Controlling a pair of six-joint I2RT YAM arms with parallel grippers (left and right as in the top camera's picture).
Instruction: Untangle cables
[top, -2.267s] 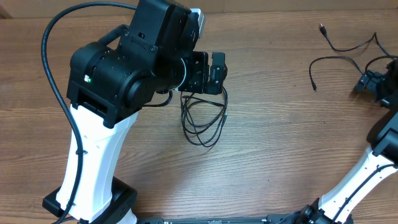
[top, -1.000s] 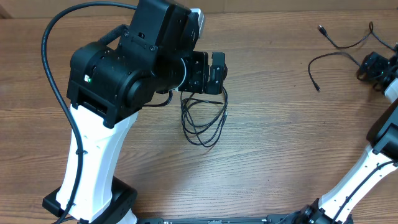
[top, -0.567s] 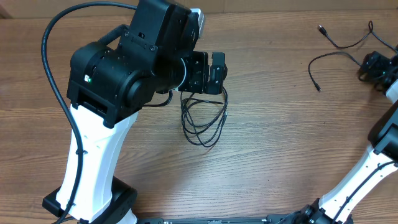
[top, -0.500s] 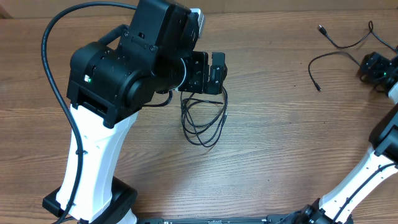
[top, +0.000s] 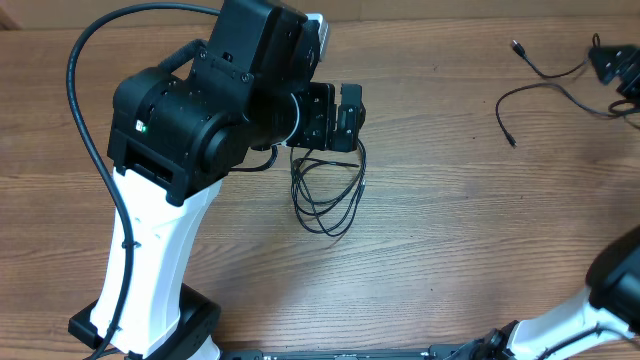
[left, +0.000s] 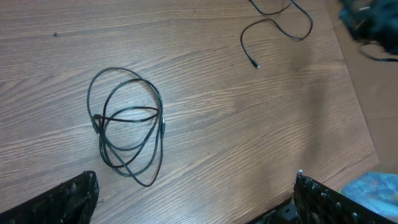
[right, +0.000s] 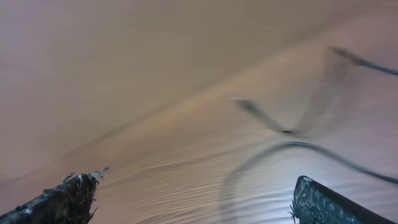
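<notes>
Left gripper (left: 196, 208) wide open, empty, coiled cable (left: 161, 124) ahead of jaws; right gripper (right: 193, 202) likewise, loose strands (right: 285, 131) ahead

One bench (top: 450, 240). Two robot arms: a left arm (top: 180, 130) and a right arm (top: 615, 290), one end effector apiece. The left end effector (top: 336, 118) is high above the table, the right end effector (top: 612, 62) well to the coil's right. One coil; I can't count its cords. One loose cable far right of it: an upper strand (top: 540, 74) and a lower strand (top: 540, 90).
</notes>
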